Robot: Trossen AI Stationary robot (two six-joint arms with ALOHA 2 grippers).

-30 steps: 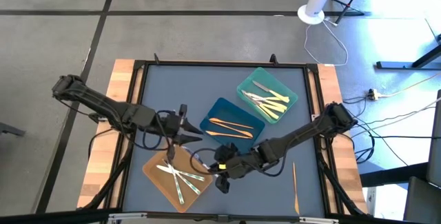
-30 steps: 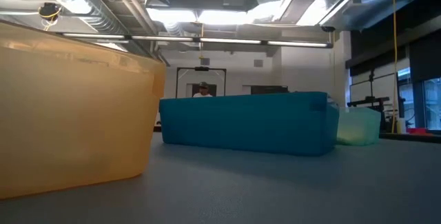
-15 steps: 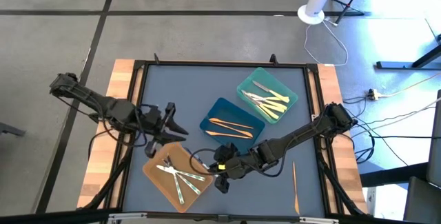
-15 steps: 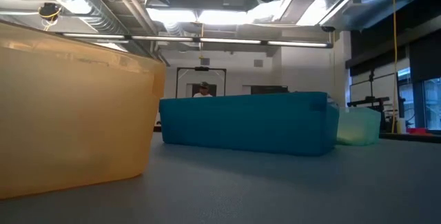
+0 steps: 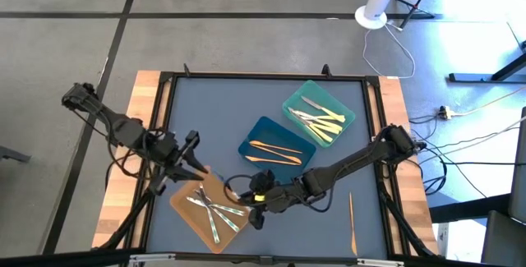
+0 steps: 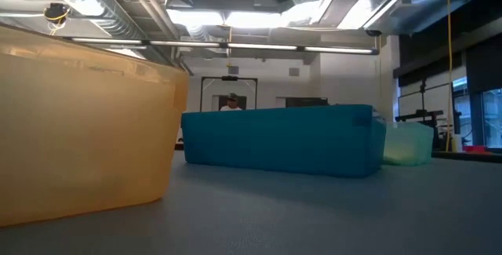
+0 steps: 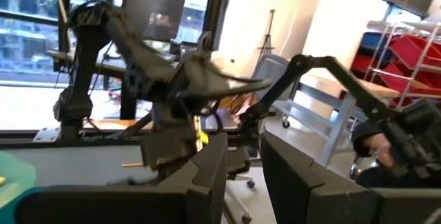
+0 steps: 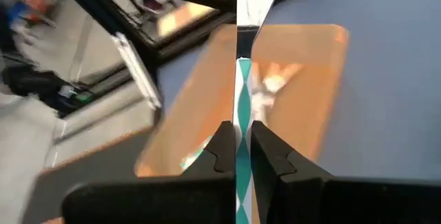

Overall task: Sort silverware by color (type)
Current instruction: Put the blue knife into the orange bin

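Note:
My right gripper (image 5: 241,193) hovers over the right end of the orange tray (image 5: 182,205) and is shut on a white-and-green-handled piece of silverware (image 8: 243,86). Several white-and-green-handled pieces (image 5: 215,212) lie crossed on that tray's floor. The blue tray (image 5: 261,129) holds three orange pieces (image 5: 275,149). The teal tray (image 5: 346,121) holds yellow and silvery pieces (image 5: 319,121). One orange piece (image 5: 351,217) lies flat on the mat at the near right. My left gripper (image 5: 194,163) stands open and holds nothing, left of the orange tray's far corner. My right gripper pinches the piece's white-and-green handle (image 8: 243,131) between its two fingers (image 8: 222,145). It reaches in from the table's right side, slanting down. The fingers lie along the piece, which sticks out past the fingertips over the orange tray, lifted clear of it.
The three trays sit in a diagonal row from near left to far right on the blue-grey mat (image 5: 214,103), close together. In the low view the orange tray wall (image 6: 86,122) fills the left, with the blue tray (image 6: 282,141) behind. A black frame (image 5: 263,75) borders the mat.
My left gripper has drawn back from above the orange tray's far edge toward the table's left edge, rising a little and swinging about. The white-and-green-handled piece stays in my right gripper over the orange tray.

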